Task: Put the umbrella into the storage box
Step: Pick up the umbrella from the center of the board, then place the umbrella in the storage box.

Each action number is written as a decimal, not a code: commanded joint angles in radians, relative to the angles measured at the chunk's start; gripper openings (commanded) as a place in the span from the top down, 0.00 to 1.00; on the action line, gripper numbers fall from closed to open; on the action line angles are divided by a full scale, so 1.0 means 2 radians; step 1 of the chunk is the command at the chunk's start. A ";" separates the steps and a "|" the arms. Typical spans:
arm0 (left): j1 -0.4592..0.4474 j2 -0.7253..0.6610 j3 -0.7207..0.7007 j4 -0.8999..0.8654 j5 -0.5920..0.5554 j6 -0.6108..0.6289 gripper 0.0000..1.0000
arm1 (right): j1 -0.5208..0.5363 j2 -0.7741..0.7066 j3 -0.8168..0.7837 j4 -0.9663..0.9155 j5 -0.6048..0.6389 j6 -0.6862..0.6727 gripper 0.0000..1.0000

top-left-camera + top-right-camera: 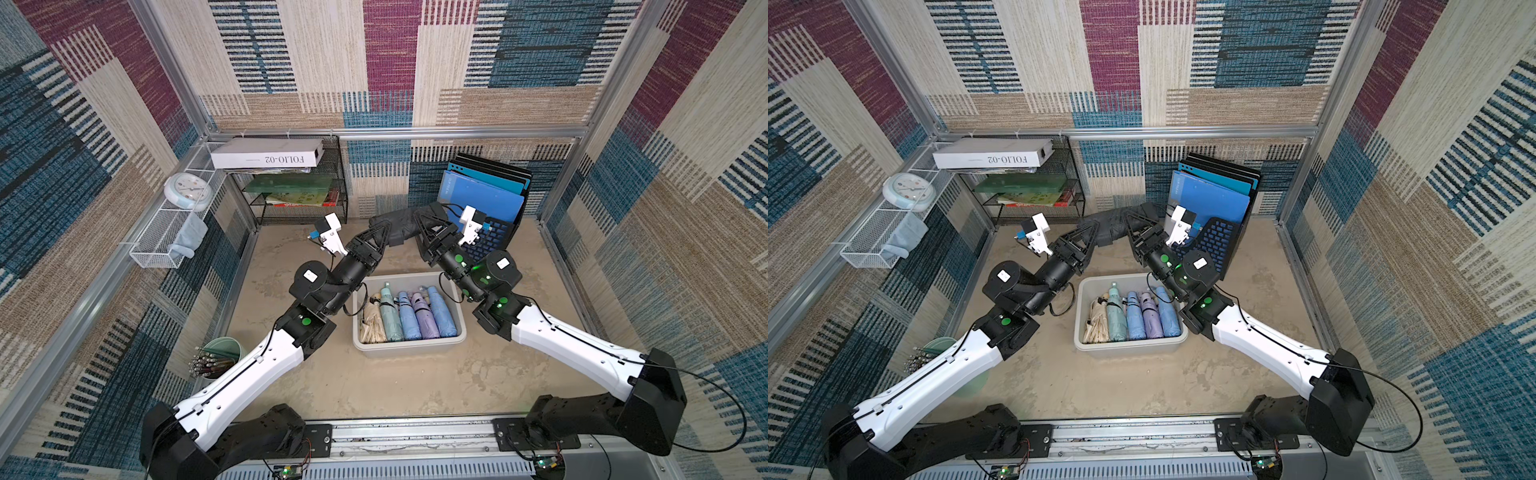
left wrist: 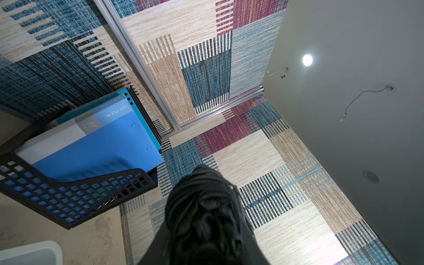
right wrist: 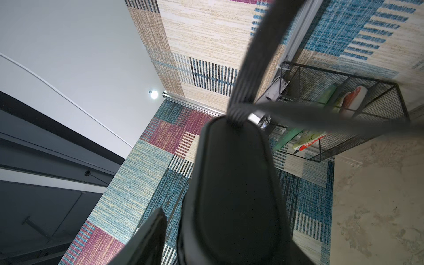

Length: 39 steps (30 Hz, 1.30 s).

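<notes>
A black folded umbrella hangs crosswise above the table, behind the storage box. My left gripper is shut on its crumpled canopy end. My right gripper stands around the handle end, and one finger shows a gap to the handle. The wrist strap trails off the handle. The off-white box holds several pastel folded umbrellas lying side by side.
A black lattice file holder with blue folders stands just behind my right gripper. A black mesh shelf of books is at the back left. A white wire basket with a clock hangs on the left wall. A green pen cup stands beside my left arm.
</notes>
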 commanded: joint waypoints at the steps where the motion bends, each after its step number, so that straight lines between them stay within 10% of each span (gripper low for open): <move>1: -0.001 -0.010 0.001 0.040 -0.006 0.015 1.00 | 0.000 0.003 0.004 0.022 0.015 0.010 0.38; 10: -0.001 -0.017 -0.012 0.014 0.003 0.011 0.99 | 0.000 0.010 0.011 0.023 0.017 0.011 0.70; 17: -0.001 -0.049 -0.034 -0.035 -0.006 0.017 0.23 | 0.000 -0.006 -0.004 0.008 0.036 -0.006 0.85; 20: -0.001 -0.078 -0.050 -0.096 -0.017 0.023 0.09 | 0.000 -0.029 -0.020 -0.020 0.057 -0.033 0.88; 28: -0.001 -0.188 -0.085 -0.347 -0.094 0.050 0.06 | -0.012 -0.082 0.030 -0.362 0.049 -0.204 0.96; 39: 0.010 -0.193 -0.044 -0.586 -0.140 0.079 0.08 | -0.016 0.077 0.200 -0.608 -0.179 -0.314 0.93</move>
